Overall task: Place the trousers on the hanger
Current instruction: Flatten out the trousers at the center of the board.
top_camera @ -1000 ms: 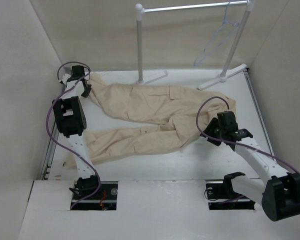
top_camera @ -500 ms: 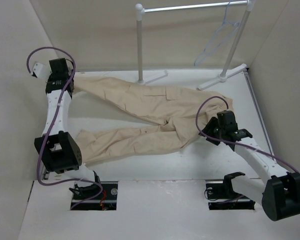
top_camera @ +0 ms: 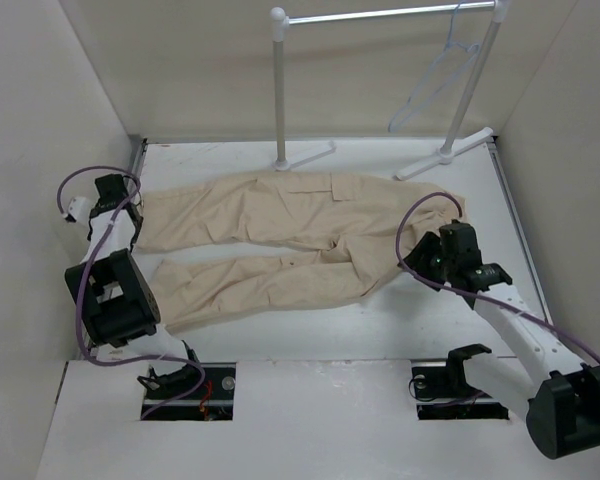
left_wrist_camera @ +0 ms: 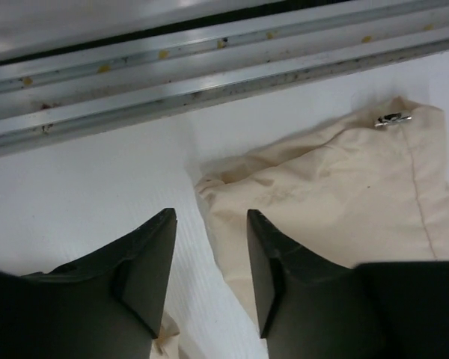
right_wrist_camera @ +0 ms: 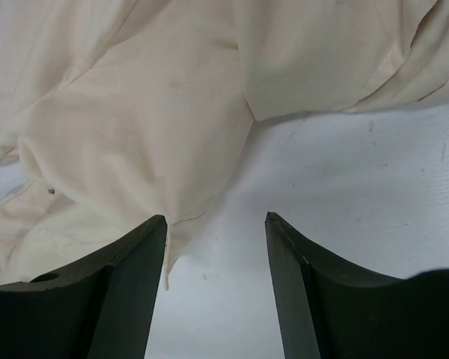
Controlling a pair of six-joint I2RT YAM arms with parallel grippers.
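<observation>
The beige trousers (top_camera: 300, 225) lie flat on the table, waist to the right and both legs running left. In the left wrist view the far leg's cuff (left_wrist_camera: 322, 187) lies on the table, its edge running into the gap of my left gripper (left_wrist_camera: 209, 218), which is open and holds nothing. From above, my left gripper (top_camera: 133, 215) is at that cuff. My right gripper (top_camera: 421, 265) is at the waist end. In the right wrist view it (right_wrist_camera: 215, 218) is open over bare table, with cloth (right_wrist_camera: 135, 112) just beyond its left finger. The thin hanger (top_camera: 420, 92) hangs on the rail at the back right.
The white garment rail (top_camera: 380, 15) stands at the back on two posts with feet (top_camera: 305, 156) on the table. Side walls close in left and right. A metal track (left_wrist_camera: 209, 82) runs along the table's left edge, just beyond the cuff.
My left arm drew the far leg out to the left, then came nearer and lower, leaving it straight and flat. The right arm barely moved.
</observation>
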